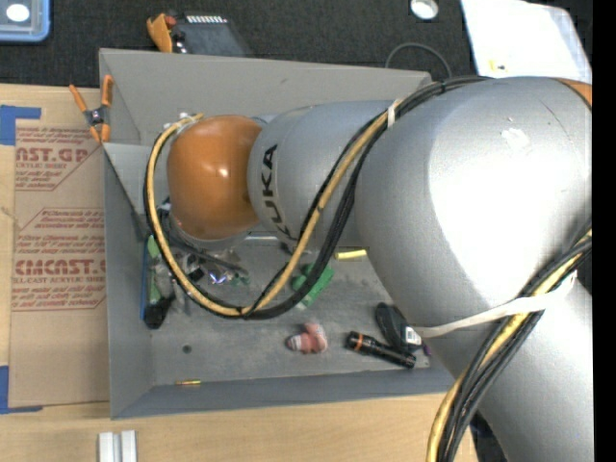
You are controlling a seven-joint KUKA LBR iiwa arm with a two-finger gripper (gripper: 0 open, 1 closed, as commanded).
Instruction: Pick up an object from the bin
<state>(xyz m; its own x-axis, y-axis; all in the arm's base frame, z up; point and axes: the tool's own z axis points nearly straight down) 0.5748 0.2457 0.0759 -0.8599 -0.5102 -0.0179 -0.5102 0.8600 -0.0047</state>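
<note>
Hand: the hand sits low in the left half of the grey metal bin, tucked under the rounded orange wrist cover. A few dark parts of it show below that cover.
Hand state: I cannot tell whether it is wide, narrow or holding anything, because the cover and cables hide it.
Task's thing: I cannot tell which thing the hand is set on. The spot is on the bin floor, left of centre and close to the left wall.
Nearest thing: one long green-and-blue thing with a dark lower end lies along the left wall, just beside the hand.
Green piece: one small bright green piece sits right of the hand, partly behind the cable loop.
Pink lump: one small pale pink lump lies alone on bare floor near the front wall, well apart from the hand.
Marker: one black marker with an orange band lies flat and slanted, right of the pink lump and apart from it.
Black thing: one rounded black thing sits just above the marker.
Yellow strip: one thin yellow strip shows at the arm's lower edge.
Arm: the big silver arm reaches in from the right and covers the bin's back and right side, its wrist turned down to the left.
Cables: black and yellow cables run along the arm and loop around and under the orange cover.
Desk: the bin stands on a pale wooden desk.
</note>
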